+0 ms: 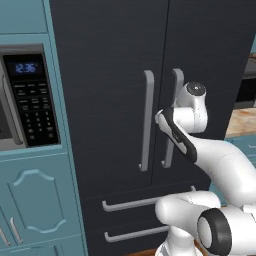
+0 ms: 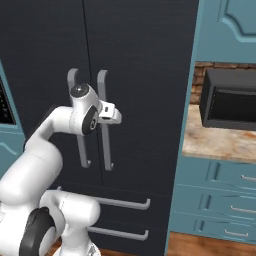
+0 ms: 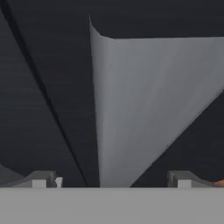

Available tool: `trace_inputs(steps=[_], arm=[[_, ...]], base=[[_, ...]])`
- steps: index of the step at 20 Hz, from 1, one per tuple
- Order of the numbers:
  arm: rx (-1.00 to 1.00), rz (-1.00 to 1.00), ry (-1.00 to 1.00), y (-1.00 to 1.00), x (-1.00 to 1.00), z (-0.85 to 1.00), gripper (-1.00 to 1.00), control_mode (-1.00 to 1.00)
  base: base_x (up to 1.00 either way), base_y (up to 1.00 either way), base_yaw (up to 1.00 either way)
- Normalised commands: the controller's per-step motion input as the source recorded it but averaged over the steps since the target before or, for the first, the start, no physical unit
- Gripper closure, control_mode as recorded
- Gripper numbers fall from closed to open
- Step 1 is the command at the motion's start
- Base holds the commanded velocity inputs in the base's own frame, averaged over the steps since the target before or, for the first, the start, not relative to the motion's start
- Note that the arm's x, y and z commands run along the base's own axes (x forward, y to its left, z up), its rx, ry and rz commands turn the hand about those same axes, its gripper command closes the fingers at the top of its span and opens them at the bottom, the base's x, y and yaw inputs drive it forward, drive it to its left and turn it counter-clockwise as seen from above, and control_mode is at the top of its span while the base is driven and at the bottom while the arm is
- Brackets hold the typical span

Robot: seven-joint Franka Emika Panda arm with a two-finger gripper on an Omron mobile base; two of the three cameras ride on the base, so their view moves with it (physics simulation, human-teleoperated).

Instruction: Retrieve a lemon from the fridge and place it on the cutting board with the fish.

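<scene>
Hand view puts us right up against the right door handle (image 3: pixel 144 105) of the fridge (image 1: pixel 110 75), the grey bar standing between our wide-spread fingertips (image 3: pixel 41 179) with nothing held yet, which we judge is the line-up for closing on it and pulling that door. Both base views show our gripper (image 2: pixel 114 114) at the paired handles, and with both doors and the lower drawers (image 2: pixel 125 205) shut, the lemon we want is hidden inside, its shelf impossible to tell.
</scene>
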Motion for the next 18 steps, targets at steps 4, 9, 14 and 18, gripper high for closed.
trace_inputs(steps=[4,9,14,18], arm=[[0.0,0.0,0.0,-0.25,0.38,-0.27,-1.0,-1.0],[0.0,0.0,-0.04,-0.03,0.24,-0.08,-1.0,-1.0],[0.0,0.0,-0.11,-0.04,0.32,-0.18,-1.0,-1.0],[0.0,0.01,-0.05,-0.11,0.38,-0.09,-1.0,-1.0]], base=[[0.0,0.0,0.0],[0.0,0.0,0.0],[0.0,0.0,0.0],[0.0,0.0,0.0]])
